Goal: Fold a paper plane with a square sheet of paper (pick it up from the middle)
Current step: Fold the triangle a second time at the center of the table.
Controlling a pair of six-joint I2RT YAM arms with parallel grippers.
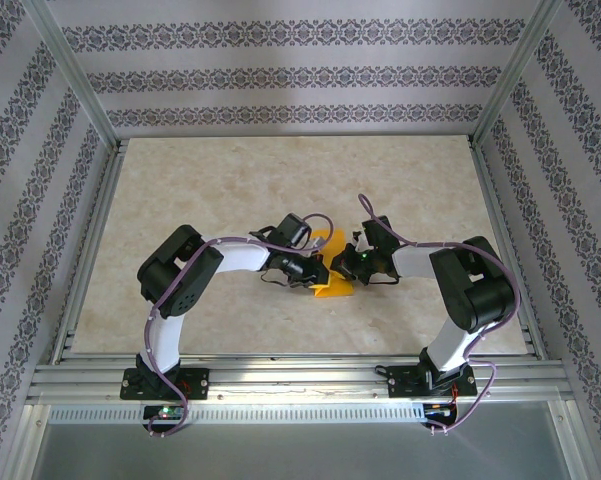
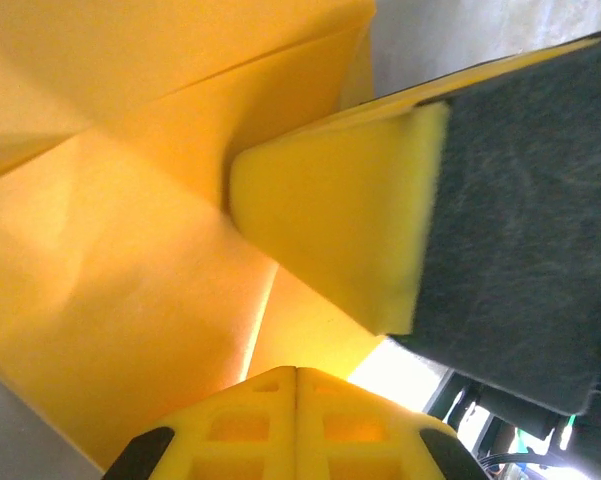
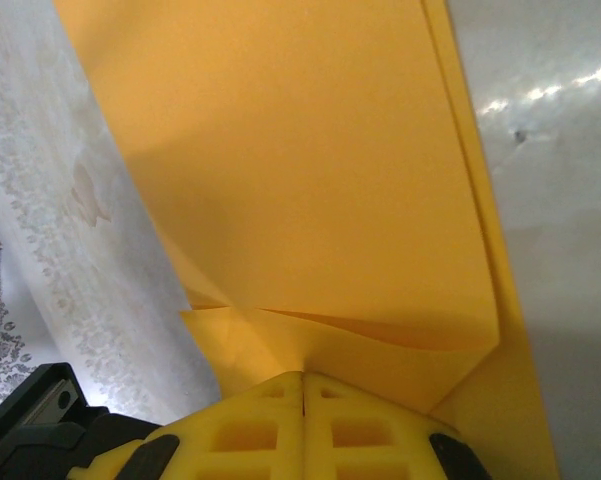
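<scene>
From above I see the left gripper (image 1: 313, 270) and right gripper (image 1: 352, 266) meeting mid-table, with the orange paper (image 1: 332, 288) between them, a small folded piece. The pale table (image 1: 180, 190) lies bare around them, and the patterned walls and metal frame are well apart. The wrist cameras add the grips. My left fingers are closed, seam tight, against the paper, with a second yellow fingertip with a dark grey pad (image 2: 340, 230) pressing in beside them. My right fingers pinch layered edges, where a fold shows two sheets converging.
</scene>
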